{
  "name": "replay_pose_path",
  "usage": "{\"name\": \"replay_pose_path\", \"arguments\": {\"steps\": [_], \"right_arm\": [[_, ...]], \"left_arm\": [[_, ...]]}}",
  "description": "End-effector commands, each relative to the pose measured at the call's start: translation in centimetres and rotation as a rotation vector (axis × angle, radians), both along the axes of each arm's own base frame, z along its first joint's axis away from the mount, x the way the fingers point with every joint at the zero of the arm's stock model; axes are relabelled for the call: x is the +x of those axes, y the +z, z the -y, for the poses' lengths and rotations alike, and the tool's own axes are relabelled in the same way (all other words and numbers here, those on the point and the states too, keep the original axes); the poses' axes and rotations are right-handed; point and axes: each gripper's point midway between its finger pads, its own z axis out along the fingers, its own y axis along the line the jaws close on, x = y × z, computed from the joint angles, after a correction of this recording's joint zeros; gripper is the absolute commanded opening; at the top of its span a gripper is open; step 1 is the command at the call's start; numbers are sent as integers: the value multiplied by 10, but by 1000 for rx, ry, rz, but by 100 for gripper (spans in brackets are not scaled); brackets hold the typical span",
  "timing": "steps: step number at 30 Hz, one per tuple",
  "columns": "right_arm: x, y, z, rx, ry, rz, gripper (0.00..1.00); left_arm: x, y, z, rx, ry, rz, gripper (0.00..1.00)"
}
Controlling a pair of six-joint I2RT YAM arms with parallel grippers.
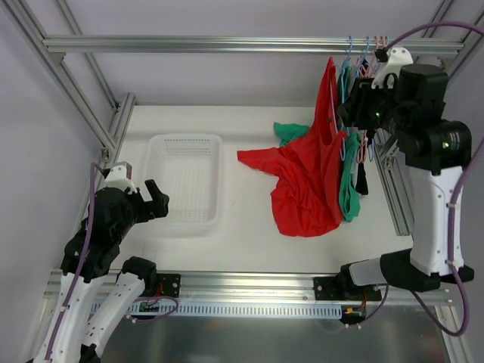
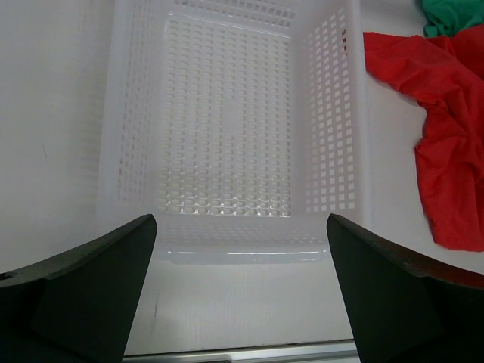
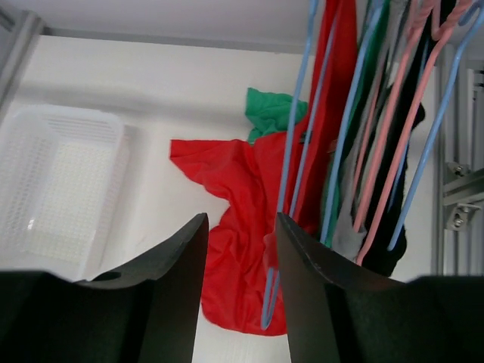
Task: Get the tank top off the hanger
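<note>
Red tank top [image 1: 306, 181] is hung on a blue hanger [image 3: 291, 151] at the rail [image 1: 227, 44], top right. Its lower half is draped onto the surface [image 1: 249, 234], beside a green garment [image 1: 287, 132]. Right claw [image 3: 240, 227] is raised at the hangers, jaws narrowed to a small gap. Whether anything is clamped cannot be told. Left claw [image 2: 242, 219] is held wide apart, empty, at the near end of the basket [image 2: 333, 113].
</note>
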Motion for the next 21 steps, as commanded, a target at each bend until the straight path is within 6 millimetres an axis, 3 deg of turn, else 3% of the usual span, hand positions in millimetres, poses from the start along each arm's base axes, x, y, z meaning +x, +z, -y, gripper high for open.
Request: {"name": "replay_pose_path", "arguments": {"steps": [1,8,15,19,21], "right_arm": [[25,-4,24,-141,-113,11,45],[65,-32,20,-213,-126,-47,37],[86,-61,22,-233,-180,-96,16],[85,-52,19,-159,-222,-49,0],[86,-43,17,-117,-234,-6,0]], "left_arm": [[4,9,7,-30,-30,51,99],[5,8,15,-39,-78,46,99],[4,9,18,-44,-95,57,99],[5,10,18,-46,-99,59,99],[5,10,19,-47,-103,57,99]]}}
